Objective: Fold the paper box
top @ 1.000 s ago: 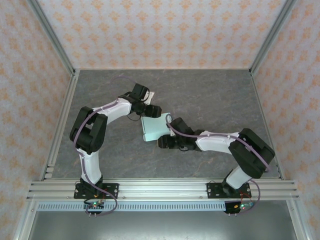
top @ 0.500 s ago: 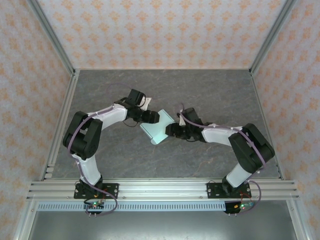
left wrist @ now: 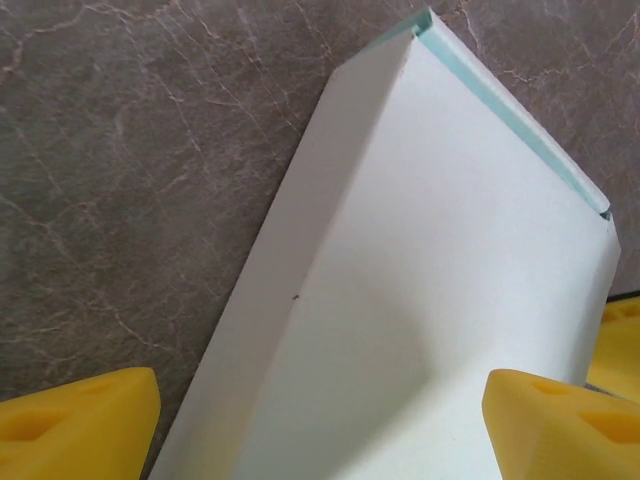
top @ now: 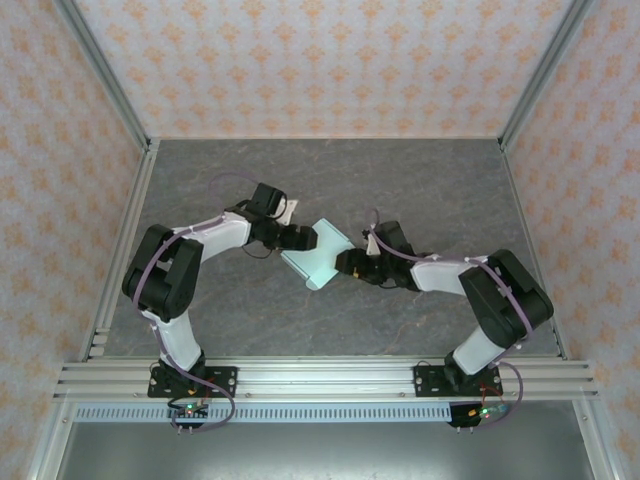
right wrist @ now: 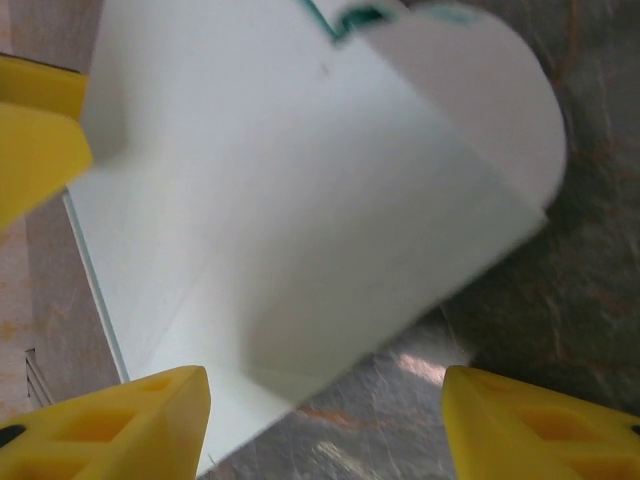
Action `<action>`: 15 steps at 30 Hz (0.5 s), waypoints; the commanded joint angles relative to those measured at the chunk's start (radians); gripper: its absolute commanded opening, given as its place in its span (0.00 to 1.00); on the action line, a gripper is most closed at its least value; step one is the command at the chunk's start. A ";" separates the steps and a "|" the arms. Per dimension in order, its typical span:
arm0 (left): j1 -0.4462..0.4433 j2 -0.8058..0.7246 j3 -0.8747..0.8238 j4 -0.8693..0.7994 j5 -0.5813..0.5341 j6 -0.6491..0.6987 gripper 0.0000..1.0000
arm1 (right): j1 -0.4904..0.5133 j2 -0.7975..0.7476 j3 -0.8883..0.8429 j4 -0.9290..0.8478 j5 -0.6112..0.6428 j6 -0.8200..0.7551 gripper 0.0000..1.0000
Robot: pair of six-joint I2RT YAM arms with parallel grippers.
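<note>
The paper box (top: 318,256) is pale green and shallow, with side walls. It lies slanted near the middle of the grey table (top: 430,180), right between the two claws. From the left wrist the paper box (left wrist: 420,280) looks almost white, with a thin green edge (left wrist: 510,120) along its far side. From the right wrist the paper box (right wrist: 300,200) shows a round flap (right wrist: 480,100) at its far corner, and it looks a bit blurry

The left claw (top: 303,238) is at the box's upper left edge. Its yellow fingers (left wrist: 80,420) stand wide apart, so the left claw (left wrist: 320,430) is open. The box runs between the fingers and on past one of them, so they do not squeeze it. I cannot tell if the tips touch the card

The right claw (top: 347,263) is at the box's lower right edge. Its yellow fingers (right wrist: 540,430) are wide apart too, so the right claw (right wrist: 325,430) is open and holds nothing. One finger is just beside the box, and bare table shows between the other finger and the box
</note>
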 commanded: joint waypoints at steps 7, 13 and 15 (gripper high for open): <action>0.044 -0.012 0.010 -0.023 0.064 0.030 0.72 | 0.024 -0.020 -0.054 0.193 -0.004 0.129 0.52; 0.046 0.005 0.013 -0.032 0.070 0.032 0.60 | 0.027 0.017 -0.083 0.308 0.016 0.192 0.42; 0.045 0.014 0.016 -0.035 0.074 0.033 0.56 | 0.028 0.033 -0.090 0.346 0.015 0.209 0.38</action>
